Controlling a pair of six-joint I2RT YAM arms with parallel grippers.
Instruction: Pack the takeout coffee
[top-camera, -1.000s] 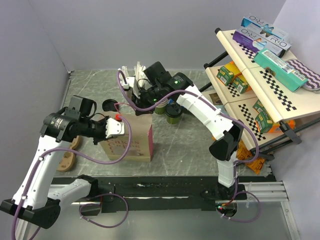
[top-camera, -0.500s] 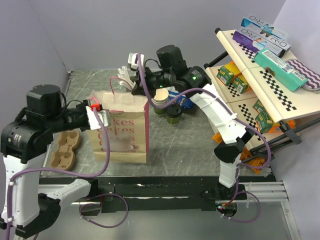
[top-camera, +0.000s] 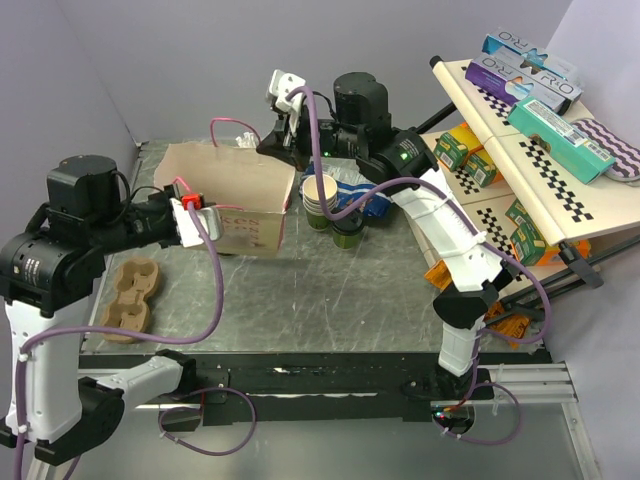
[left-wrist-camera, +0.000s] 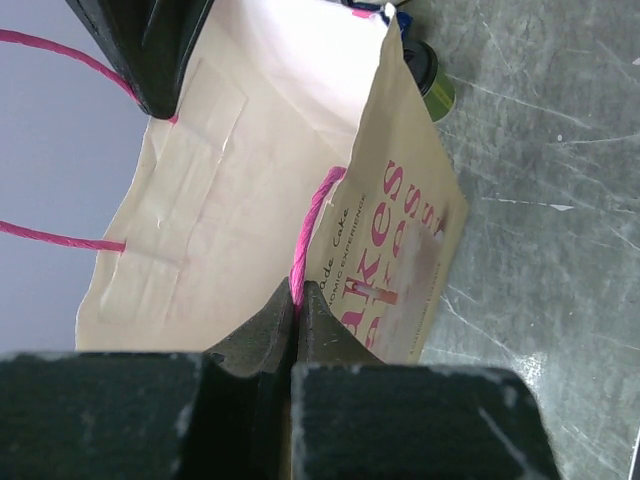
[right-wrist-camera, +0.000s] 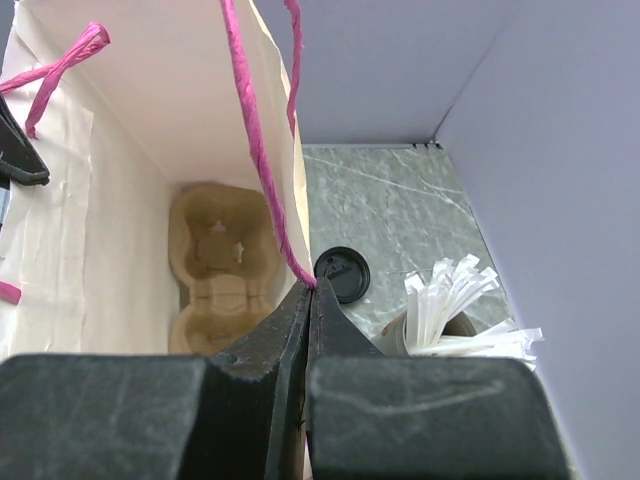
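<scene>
Left wrist view gives us the clearest writing: the paper bag (left-wrist-camera: 250, 170) carries large pink letters on its outer wall, of which we read "kes", and above them two smaller lines ending in "de Cake" and "EXPERIENCE"; one patch of the print is blurred and unreadable. On the tilted shelf (top-camera: 500, 150) at the right, the blue and white boxes (top-camera: 525, 52) show big letters that we read as "RO", and the rest is too small to make out. The left end effector (left-wrist-camera: 296, 300) is closed, its fingers pinching the rim of the bag where a pink cord handle (left-wrist-camera: 318, 215) meets the paper. The right end effector (right-wrist-camera: 312, 285) is likewise clamped on the opposite rim, at the foot of the second pink handle (right-wrist-camera: 250, 130). Between them the bag is held with its mouth spread wide and tipped; we cannot tell whether its base touches the surface (top-camera: 350, 300). The takeout coffee (top-camera: 347, 233) stands upright on the surface outside the bag, to its right, just beside the stack of cream cups (top-camera: 320, 195).
</scene>
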